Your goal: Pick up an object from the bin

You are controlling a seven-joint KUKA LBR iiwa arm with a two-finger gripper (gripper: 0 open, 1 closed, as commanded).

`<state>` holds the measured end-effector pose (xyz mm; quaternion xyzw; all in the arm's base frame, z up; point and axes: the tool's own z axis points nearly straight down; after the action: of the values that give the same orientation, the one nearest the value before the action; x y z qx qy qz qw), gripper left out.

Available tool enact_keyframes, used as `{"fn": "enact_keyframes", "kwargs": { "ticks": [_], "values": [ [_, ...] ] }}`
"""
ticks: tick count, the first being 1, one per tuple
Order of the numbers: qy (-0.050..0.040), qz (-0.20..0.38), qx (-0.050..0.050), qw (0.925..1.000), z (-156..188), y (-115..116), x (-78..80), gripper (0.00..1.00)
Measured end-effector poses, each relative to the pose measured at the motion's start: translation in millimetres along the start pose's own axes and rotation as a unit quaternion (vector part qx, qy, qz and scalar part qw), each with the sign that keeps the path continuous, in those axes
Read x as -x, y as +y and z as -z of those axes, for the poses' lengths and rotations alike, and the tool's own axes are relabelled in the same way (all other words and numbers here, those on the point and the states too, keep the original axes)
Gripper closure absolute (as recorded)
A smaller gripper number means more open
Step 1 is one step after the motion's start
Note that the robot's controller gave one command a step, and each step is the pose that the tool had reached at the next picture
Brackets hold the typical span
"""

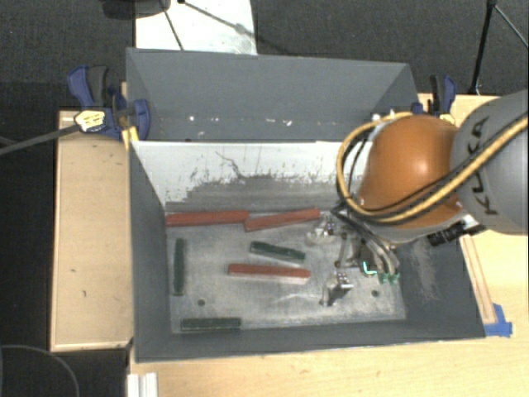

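My gripper (335, 289) hangs over the right part of the bin floor, its metal fingers pointing down, with nothing visible between them. Just to its left lies a short reddish-brown stick (269, 271), flat on the floor. A dark green stick (278, 251) lies slightly above that one, tilted. Further back, a long reddish-brown stick (283, 218) rests along the foot of the back wall.
Another reddish-brown stick (207, 217) lies at the back left. A green stick (178, 265) stands lengthwise near the left wall, and a dark green one (211, 324) lies by the front wall. The arm's orange cover and cables overhang the bin's right side.
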<state>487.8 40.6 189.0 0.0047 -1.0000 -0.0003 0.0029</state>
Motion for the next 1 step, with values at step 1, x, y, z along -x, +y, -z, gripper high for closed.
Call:
{"fn": "enact_keyframes", "kwargs": {
  "ticks": [1],
  "values": [
    [-0.0039, -0.001, 0.0, 1.0, 3.4, -0.2, 1.8, 0.0]
  ]
}}
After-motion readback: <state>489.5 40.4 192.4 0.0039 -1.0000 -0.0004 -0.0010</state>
